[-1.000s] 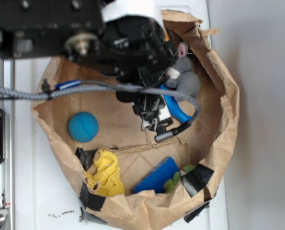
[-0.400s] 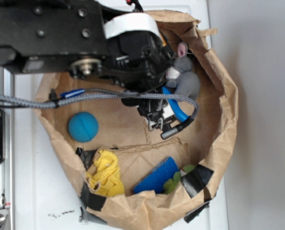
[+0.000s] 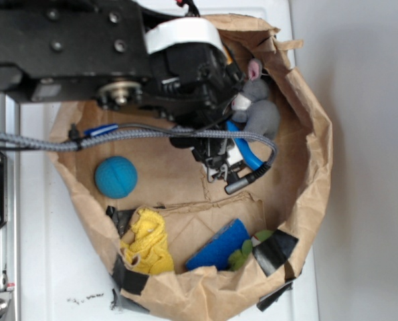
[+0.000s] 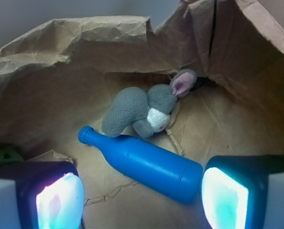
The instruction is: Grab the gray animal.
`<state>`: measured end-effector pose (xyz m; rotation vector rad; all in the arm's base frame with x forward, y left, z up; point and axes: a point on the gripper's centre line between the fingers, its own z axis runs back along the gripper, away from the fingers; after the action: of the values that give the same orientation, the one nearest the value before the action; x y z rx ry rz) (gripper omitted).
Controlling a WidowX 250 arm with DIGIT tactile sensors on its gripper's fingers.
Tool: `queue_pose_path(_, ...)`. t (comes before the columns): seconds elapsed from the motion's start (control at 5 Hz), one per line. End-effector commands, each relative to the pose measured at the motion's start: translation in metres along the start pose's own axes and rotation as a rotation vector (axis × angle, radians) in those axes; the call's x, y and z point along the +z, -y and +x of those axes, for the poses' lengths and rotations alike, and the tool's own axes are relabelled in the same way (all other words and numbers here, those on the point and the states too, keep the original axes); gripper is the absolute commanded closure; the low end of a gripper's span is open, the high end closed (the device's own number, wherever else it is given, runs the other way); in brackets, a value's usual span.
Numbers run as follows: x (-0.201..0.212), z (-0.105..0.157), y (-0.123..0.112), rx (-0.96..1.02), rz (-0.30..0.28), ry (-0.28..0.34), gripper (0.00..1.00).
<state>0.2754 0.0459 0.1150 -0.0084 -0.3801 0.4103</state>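
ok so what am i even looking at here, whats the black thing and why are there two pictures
The black thing is a robot arm, filmed from above in the exterior picture. It reaches into an open brown paper bag. The other picture comes from a camera on the arm's wrist, looking forward between the two glowing fingers of its gripper. The jaws stand wide apart and hold nothing.

In the bag lie a gray animal, which is a small plush toy with a pink-lined ear, and right beside it a blue bottle on its side. Further off are a blue ball, a yellow plush toy and a flat blue piece.
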Motion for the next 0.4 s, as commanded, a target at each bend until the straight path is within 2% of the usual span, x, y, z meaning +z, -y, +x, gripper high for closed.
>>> queue_pose_path(0.0,0.006,0.010,0.012,-0.006,-0.019,0.063,0.00)
queue_pose_path(0.2,0.006,0.008,0.022,0.017,-0.040,0.096,0.00)
